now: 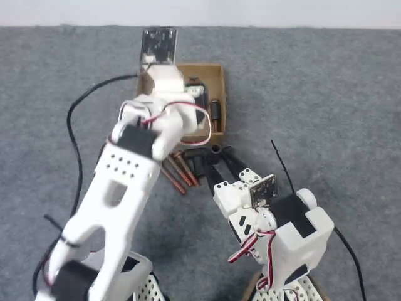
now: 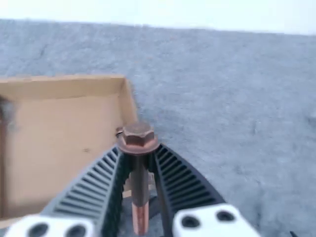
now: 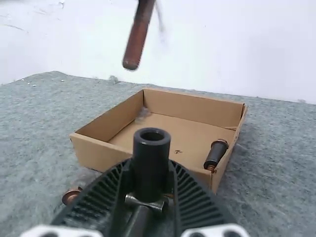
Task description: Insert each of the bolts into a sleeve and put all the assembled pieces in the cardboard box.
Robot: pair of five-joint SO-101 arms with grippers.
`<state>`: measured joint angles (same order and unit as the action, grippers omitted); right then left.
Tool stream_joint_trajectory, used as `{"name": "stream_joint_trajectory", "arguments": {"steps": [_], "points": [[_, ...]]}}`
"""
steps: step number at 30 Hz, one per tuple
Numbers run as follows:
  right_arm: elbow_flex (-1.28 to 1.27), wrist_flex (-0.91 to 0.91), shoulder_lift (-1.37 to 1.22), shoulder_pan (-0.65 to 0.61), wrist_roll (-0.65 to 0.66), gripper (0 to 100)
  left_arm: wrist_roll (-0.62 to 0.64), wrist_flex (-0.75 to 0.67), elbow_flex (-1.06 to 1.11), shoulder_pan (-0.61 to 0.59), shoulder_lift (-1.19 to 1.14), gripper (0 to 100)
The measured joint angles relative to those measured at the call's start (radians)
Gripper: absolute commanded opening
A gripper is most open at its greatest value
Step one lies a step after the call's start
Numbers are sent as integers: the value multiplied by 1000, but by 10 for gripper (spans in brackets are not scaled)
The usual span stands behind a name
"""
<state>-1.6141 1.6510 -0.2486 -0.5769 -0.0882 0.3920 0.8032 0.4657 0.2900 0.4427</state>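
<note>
My left gripper (image 2: 138,155) is shut on a copper bolt (image 2: 137,140), which sits head-up between the ribbed fingers, above the corner of the cardboard box (image 2: 64,88). The bolt's shank (image 3: 138,34) hangs high in the air over the right half of the box (image 3: 96,148). My right gripper (image 3: 150,173) is shut on a black sleeve (image 3: 151,148), its open bore facing up. In the high view the right gripper (image 1: 214,160) sits just in front of the box (image 1: 220,94). One assembled piece (image 3: 216,154) lies inside along the right wall.
Several loose copper bolts (image 1: 178,169) lie on the grey mat in front of the box, beside the right gripper; one bolt head (image 3: 71,196) lies close to the sleeve. The left arm (image 1: 125,175) stretches over the mat's left half to the box.
</note>
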Motion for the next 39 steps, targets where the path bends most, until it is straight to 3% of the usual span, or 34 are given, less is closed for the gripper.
{"name": "stream_joint_trajectory", "arguments": {"steps": [6, 14, 39], "points": [[0, 0, 0, 0, 0, 6, 0, -167, 244, 51, 164, 12], [0, 0, 0, 0, 0, 6, 0, -566, 600, 91, 347, 12], [0, -2, 0, -2, 0, 6, -8, -577, 695, 163, 385, 12]]}}
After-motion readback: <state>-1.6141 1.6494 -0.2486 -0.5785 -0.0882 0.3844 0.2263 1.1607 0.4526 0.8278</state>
